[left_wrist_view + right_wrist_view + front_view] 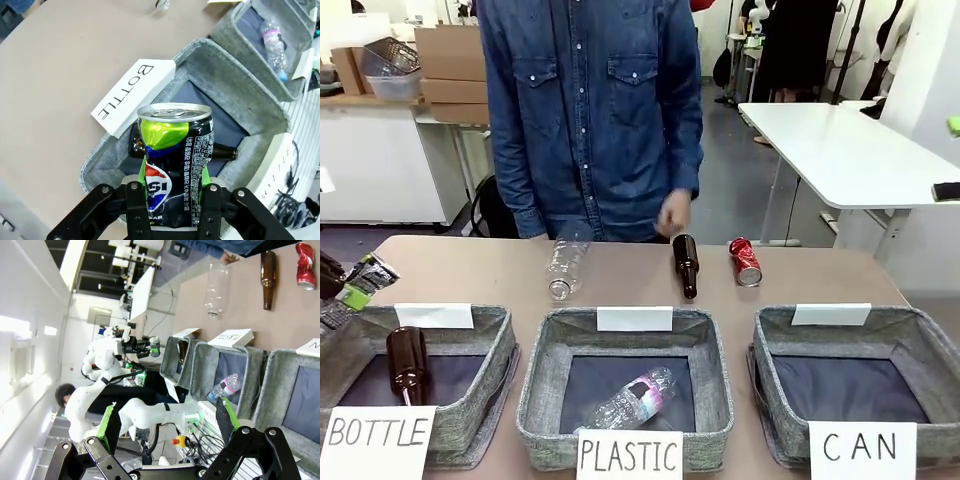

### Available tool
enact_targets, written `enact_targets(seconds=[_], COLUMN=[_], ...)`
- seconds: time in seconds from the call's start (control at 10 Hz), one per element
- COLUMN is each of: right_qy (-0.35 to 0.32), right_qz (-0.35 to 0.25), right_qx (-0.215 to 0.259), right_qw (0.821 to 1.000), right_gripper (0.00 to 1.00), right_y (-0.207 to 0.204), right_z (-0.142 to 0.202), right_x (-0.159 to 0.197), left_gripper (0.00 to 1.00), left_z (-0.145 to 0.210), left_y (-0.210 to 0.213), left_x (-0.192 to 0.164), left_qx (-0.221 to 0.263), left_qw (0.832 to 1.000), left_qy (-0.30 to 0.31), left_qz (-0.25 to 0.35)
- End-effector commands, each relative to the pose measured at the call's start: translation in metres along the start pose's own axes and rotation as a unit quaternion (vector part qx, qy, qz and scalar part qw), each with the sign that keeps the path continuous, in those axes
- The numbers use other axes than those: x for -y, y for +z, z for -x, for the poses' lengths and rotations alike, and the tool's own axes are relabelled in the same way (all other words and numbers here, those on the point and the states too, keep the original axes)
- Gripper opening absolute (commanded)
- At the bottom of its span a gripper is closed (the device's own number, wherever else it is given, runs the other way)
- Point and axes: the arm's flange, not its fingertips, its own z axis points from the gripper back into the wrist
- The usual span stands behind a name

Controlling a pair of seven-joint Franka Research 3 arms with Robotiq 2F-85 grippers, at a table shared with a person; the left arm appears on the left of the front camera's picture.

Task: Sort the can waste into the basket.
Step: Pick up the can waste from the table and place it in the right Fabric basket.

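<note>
My left pincer (175, 172) clamped the upright dark can (190, 150) above the BOTTLE basket (210, 65), with the CAN basket (930, 345) far to my right.

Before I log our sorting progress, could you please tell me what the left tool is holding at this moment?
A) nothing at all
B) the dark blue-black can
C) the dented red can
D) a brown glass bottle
B: in the left wrist view the left tool is shut on the dark blue-black can, while the red can lies apart on the table.
</note>
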Motion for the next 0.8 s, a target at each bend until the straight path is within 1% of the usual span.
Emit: enact_targets(seconds=[0.0,0.1,0.2,0.3,0.4,0.5,0.6,0.7], right_qy=[0.013,0.013,0.013,0.013,0.000,0.021,0.012,0.004], right_qz=[-0.012,-0.012,-0.012,-0.012,0.000,0.020,0.065,0.087], right_qx=[0.005,0.005,0.005,0.005,0.000,0.060,0.094,0.116], right_qw=[1.000,1.000,1.000,1.000,1.000,0.998,0.993,0.989], right_gripper=[1.00,1.00,1.00,1.00,1.00,1.00,1.00,1.00], right_y=[-0.002,-0.002,-0.002,-0.002,0.000,0.066,0.128,0.184], right_z=[-0.003,-0.003,-0.003,-0.003,0.000,0.000,0.009,0.026], right_x=[-0.001,-0.001,-0.001,-0.001,0.000,-0.010,-0.015,-0.015], left_gripper=[0.40,0.40,0.40,0.40,0.40,0.40,0.40,0.40], left_z=[-0.047,-0.105,-0.158,-0.201,-0.244,-0.281,-0.318,-0.352], left_y=[-0.004,-0.001,0.000,-0.005,-0.019,-0.041,-0.067,-0.096], left_x=[0.034,0.073,0.118,0.165,0.212,0.245,0.274,0.306], left_qx=[0.033,0.070,0.086,0.089,0.082,0.063,0.057,0.052], left_qw=[0.999,0.995,0.990,0.979,0.963,0.949,0.936,0.925], left_qy=[-0.015,-0.070,-0.114,-0.180,-0.254,-0.306,-0.341,-0.370], left_qz=[-0.028,-0.024,-0.008,0.019,0.035,0.025,0.056,0.065])
